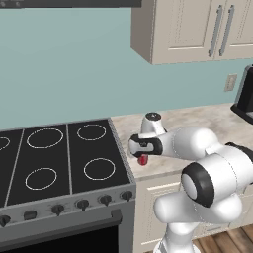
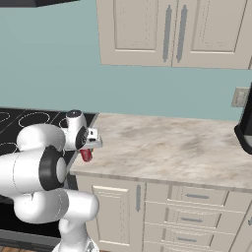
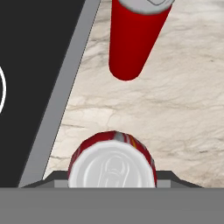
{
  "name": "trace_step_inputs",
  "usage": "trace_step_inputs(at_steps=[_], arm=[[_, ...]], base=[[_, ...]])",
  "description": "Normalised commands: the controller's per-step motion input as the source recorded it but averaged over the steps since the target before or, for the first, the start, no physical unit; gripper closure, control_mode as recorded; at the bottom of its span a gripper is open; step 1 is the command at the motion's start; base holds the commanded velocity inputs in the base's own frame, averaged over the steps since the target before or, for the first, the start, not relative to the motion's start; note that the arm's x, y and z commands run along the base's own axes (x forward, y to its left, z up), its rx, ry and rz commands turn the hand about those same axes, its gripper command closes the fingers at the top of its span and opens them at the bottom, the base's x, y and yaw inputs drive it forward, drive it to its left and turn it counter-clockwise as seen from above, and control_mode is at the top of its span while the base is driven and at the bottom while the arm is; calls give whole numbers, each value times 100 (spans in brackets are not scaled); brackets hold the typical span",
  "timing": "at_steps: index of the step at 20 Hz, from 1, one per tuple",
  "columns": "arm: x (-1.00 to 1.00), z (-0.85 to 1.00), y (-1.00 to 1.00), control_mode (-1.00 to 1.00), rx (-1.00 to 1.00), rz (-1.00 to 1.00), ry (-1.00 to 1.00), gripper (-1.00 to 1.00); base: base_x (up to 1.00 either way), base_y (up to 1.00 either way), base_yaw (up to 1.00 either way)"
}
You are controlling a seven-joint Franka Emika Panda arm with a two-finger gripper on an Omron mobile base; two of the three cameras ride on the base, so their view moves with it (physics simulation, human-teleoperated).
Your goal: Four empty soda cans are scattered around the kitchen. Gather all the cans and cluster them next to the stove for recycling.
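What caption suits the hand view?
Gripper shut on a red soda can above marbled counter, another red can ahead, beside the black stove.

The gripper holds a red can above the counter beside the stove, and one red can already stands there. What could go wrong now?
1. The held can hangs in the gripper close to the standing can; lowering it carelessly may knock that one over.
2. Both are near the stove edge, so a toppled can might roll onto the cooktop or off the counter.
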Motion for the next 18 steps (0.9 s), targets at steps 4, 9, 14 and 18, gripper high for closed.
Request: trace_step_inputs(at_steps=[4,9,14,18], arm=[[0,-13,0,-100,0,-2,0,100],[1,-15,0,-100,0,-1,0,100],[3,-15,0,-100,0,0,0,100],[0,-11,0,-100,0,0,0,100]], base=[[0,0,0],[0,0,0],[0,0,0],[0,0,0]])
